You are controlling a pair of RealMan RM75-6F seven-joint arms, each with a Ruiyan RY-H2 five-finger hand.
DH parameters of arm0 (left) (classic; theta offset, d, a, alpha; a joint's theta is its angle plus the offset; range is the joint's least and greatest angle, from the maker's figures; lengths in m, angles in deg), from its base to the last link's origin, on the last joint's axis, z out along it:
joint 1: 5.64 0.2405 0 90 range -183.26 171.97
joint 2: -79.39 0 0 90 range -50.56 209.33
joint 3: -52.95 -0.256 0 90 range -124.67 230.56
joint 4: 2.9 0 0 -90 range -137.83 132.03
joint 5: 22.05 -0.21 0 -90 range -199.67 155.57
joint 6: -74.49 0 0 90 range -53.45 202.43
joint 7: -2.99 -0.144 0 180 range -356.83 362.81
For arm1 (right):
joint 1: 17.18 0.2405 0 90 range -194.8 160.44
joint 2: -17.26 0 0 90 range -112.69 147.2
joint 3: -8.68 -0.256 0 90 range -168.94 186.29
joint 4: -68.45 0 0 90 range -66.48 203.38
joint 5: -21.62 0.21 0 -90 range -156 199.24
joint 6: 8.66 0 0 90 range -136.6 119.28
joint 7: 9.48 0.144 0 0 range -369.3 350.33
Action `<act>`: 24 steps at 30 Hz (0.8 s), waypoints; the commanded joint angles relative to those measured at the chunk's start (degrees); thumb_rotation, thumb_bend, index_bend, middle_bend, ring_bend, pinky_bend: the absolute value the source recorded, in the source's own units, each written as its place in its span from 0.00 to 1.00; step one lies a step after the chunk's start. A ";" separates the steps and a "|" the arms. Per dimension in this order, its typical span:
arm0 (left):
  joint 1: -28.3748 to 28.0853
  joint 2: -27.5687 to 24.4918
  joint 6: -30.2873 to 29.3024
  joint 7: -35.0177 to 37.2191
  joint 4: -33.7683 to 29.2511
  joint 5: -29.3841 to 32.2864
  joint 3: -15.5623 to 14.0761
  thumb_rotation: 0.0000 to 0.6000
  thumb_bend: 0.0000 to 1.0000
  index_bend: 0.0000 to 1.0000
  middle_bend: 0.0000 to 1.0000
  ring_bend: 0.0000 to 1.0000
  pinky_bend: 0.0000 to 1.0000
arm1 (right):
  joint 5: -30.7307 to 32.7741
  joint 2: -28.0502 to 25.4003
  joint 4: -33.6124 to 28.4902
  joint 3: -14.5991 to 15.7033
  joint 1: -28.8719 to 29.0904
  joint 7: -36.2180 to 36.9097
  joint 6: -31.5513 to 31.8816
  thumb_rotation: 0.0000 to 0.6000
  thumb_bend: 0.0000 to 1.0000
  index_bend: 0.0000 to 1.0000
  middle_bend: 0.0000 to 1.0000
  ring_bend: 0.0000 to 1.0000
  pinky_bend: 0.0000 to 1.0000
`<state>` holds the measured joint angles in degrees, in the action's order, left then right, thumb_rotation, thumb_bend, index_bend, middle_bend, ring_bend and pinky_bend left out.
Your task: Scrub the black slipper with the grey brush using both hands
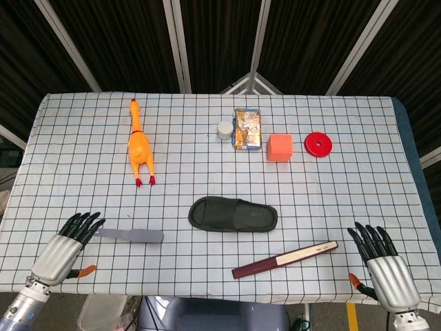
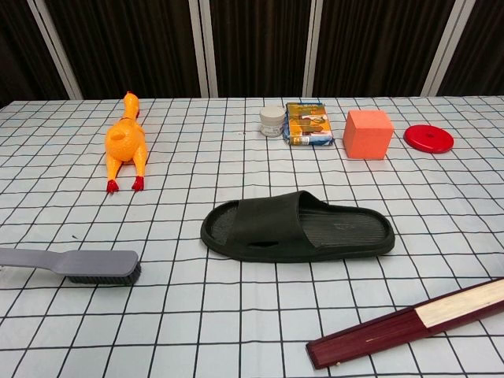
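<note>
With both my left hand (image 1: pixel 63 248) and right hand (image 1: pixel 384 267) empty, fingers spread, a clumsy reach could nudge the grey brush (image 1: pixel 131 235) away across the counter (image 1: pixel 207 172), leaving the black slipper (image 1: pixel 233 214) unbraced.

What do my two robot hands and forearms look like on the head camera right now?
Both match: the left robot hand and right robot hand have ribbed silver-grey backs, black fingers and an orange-tipped thumb at the side. A silver-grey cylindrical wrist and forearm show below each. No sleeves are visible. The chest view shows neither.
</note>
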<state>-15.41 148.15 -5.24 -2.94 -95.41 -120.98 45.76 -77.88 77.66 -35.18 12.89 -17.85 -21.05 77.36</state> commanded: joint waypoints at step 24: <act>-6.78 18.92 8.10 -10.62 6.62 5.94 9.31 1.00 0.14 0.18 0.32 0.24 0.35 | 6.63 -2.06 0.82 -2.85 2.66 6.66 -3.44 1.00 0.29 0.00 0.00 0.00 0.01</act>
<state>-21.10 165.71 1.55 -12.71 -89.52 -116.30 54.01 -71.64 75.89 -34.60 10.25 -15.41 -14.74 74.23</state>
